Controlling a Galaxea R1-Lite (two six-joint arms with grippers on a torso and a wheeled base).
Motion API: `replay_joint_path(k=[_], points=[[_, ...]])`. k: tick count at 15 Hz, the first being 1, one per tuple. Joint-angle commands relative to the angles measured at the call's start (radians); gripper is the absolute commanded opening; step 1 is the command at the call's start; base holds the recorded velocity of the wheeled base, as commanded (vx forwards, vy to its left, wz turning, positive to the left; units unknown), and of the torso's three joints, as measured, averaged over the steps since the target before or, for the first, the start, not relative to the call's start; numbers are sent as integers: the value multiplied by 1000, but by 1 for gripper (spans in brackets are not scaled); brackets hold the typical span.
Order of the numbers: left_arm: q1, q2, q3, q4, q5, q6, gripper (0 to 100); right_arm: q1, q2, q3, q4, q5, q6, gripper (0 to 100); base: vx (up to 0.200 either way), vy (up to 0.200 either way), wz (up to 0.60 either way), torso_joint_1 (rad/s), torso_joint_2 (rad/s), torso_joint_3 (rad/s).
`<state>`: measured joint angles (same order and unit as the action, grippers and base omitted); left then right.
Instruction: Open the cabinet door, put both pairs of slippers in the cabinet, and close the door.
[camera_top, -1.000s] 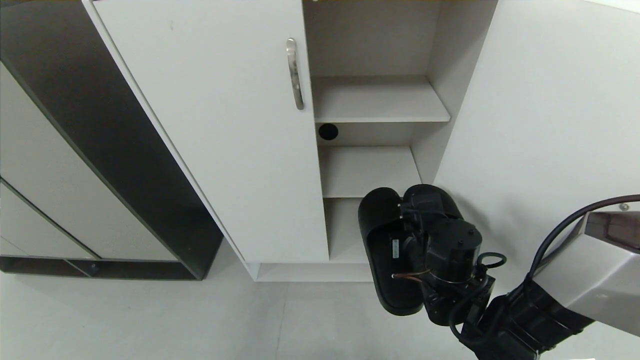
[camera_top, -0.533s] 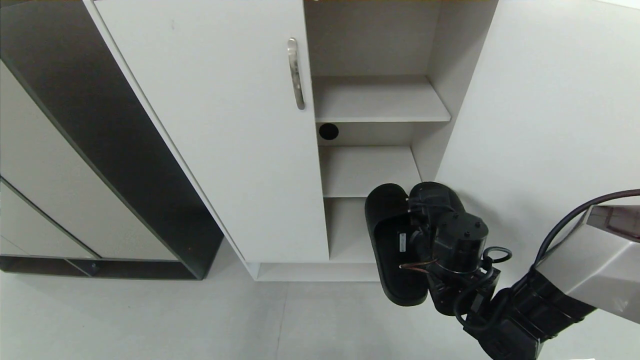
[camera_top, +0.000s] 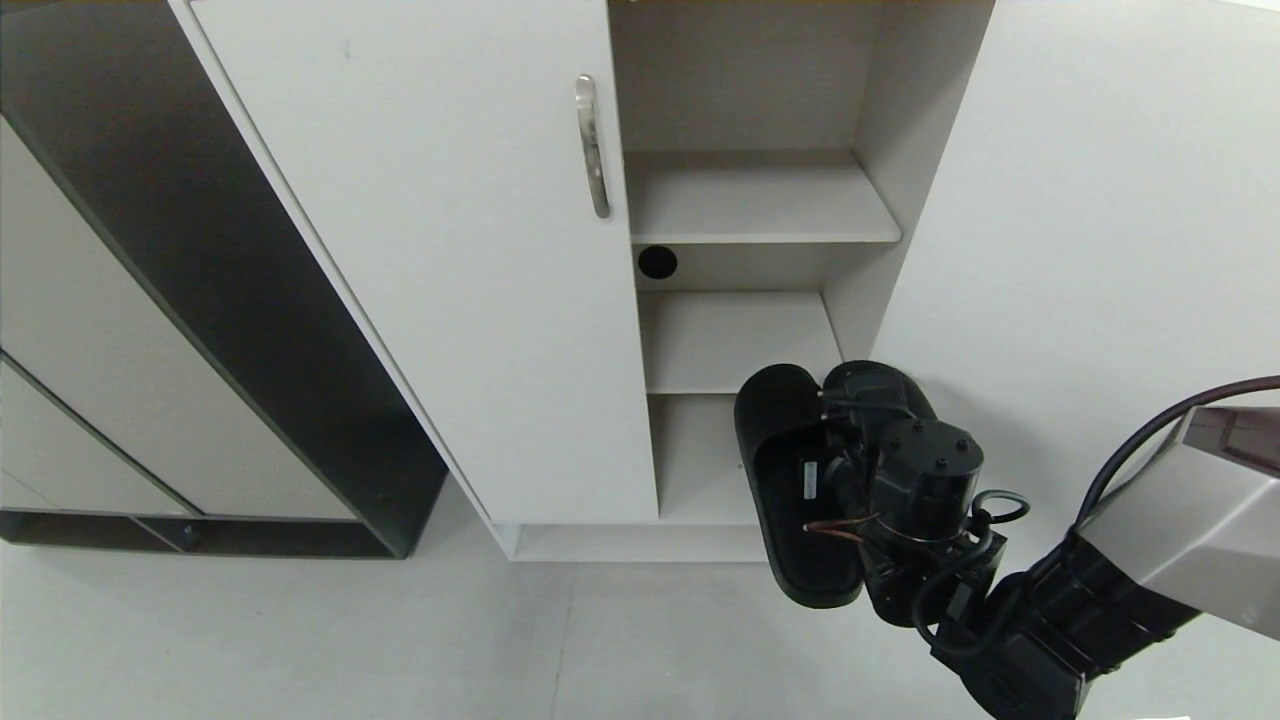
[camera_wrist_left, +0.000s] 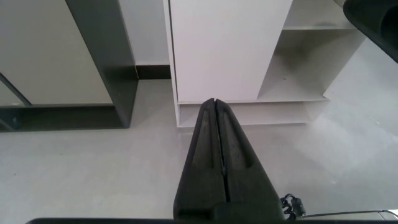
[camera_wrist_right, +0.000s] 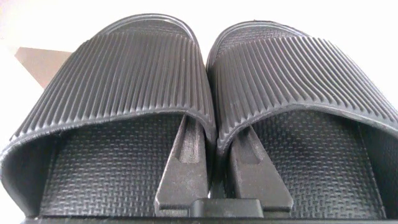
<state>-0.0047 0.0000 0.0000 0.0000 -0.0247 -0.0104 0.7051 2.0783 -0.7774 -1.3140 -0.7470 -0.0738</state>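
While the right gripper (camera_wrist_right: 217, 127) hung before the open right half of the cabinet (camera_top: 760, 200), its fingers (camera_wrist_right: 186, 155) were pinching the adjoining inner walls of two black slippers (camera_top: 790, 480), one finger inside each. The pair pointed toes-first toward the lowest shelf (camera_top: 690, 460); whether they had crossed its edge could not be determined. The left door (camera_top: 450, 250) was shut. The left gripper (camera_wrist_left: 214, 106), fingers pressed together, was above the floor (camera_wrist_left: 93, 168) near the cabinet's base.

From the slippers (camera_top: 788, 470), the open cabinet bay (camera_top: 740, 95) at twelve o'clock offers passage onto its shelves (camera_top: 745, 345). The shut door (camera_top: 430, 280) blocks ten o'clock. The swung-open door (camera_top: 1090, 200) walls off two o'clock, apparently just beside.
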Motion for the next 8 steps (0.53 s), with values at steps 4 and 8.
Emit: replay_joint_path(k=[4, 8], points=[[0, 2, 0, 0, 0, 0, 0, 1, -1, -6, -1, 3, 0, 0, 0, 0, 0, 0, 0, 0], [0, 2, 0, 0, 0, 0, 0, 106, 37, -52, 15, 23, 77, 0, 0, 0, 0, 0, 0, 0]])
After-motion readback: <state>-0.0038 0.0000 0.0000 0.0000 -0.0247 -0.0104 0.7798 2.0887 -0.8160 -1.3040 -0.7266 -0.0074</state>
